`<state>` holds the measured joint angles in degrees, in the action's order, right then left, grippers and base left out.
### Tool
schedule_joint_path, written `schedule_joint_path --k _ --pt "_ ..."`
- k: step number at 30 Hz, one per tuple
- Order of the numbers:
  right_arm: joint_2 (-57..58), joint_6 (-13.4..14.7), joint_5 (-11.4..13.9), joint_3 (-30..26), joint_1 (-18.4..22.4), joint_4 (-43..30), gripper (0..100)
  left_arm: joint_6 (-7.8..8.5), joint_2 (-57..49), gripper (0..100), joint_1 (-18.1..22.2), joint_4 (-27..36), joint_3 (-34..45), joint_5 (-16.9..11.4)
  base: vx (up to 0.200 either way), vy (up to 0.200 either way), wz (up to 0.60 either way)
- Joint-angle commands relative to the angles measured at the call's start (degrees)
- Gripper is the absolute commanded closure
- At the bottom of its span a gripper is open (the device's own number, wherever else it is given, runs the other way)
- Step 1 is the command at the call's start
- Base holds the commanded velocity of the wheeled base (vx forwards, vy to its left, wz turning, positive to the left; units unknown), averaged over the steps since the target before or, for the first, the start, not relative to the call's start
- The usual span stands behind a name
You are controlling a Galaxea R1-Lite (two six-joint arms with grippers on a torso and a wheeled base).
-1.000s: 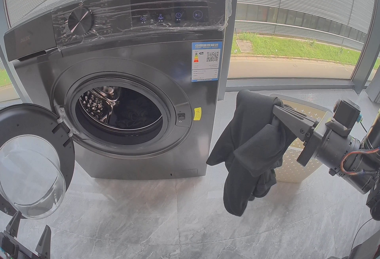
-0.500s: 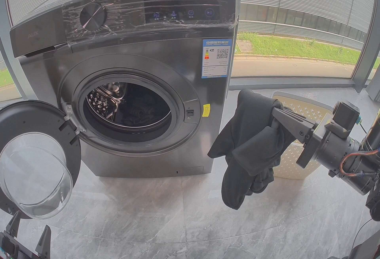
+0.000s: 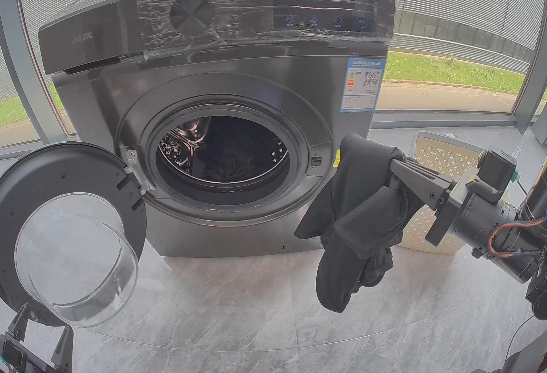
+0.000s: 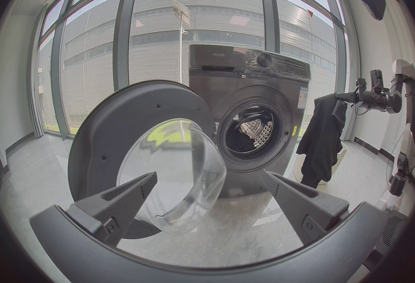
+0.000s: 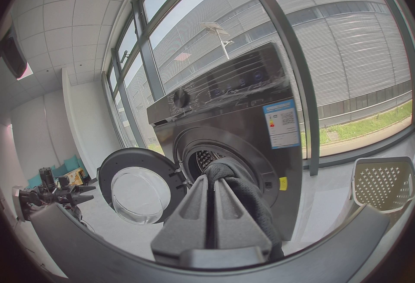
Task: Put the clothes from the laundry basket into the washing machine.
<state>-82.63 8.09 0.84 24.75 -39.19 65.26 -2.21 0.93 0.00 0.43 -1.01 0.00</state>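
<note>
A grey front-loading washing machine [image 3: 228,66] [image 4: 255,80] [image 5: 229,111] stands ahead, its round door [image 3: 62,231] [image 4: 142,145] swung wide to the left. The drum opening [image 3: 222,155] is dark, with some cloth inside. My right gripper [image 3: 399,169] [image 5: 212,193] is shut on a black garment [image 3: 356,214] [image 4: 322,137] [image 5: 242,193], which hangs above the floor to the right of the opening. The white laundry basket [image 3: 441,155] [image 5: 380,184] stands behind it, beside the machine. Low at the left, my left gripper [image 3: 40,331] [image 4: 209,186] is open and holds nothing.
Tall windows and their frame [image 3: 450,117] run behind the machine. Pale marble floor [image 3: 228,311] lies open in front of the machine. The open door juts out over the floor at the left.
The head view has shifted, so the machine and door now sit farther right in the picture. The right gripper still holds the black garment at about the same spot in the picture. The left gripper has moved level.
</note>
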Motion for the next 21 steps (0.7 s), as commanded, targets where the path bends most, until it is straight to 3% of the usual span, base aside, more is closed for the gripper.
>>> schedule_joint_path --k 1,12,21 --pt "-0.1 0.0 -0.1 -0.3 -1.1 0.0 100 0.54 -0.9 0 0.0 -0.2 0.9 0.0 0.000 0.000 0.00" --pt "-1.5 0.0 0.1 -1.0 -1.1 0.5 100 -0.08 -0.9 0 0.0 -0.1 0.9 0.1 0.000 0.000 0.00" --pt "-1.6 0.0 0.1 -2.5 -1.3 0.2 100 1.06 -0.9 0 0.0 -0.1 0.9 0.0 0.000 0.000 0.00"
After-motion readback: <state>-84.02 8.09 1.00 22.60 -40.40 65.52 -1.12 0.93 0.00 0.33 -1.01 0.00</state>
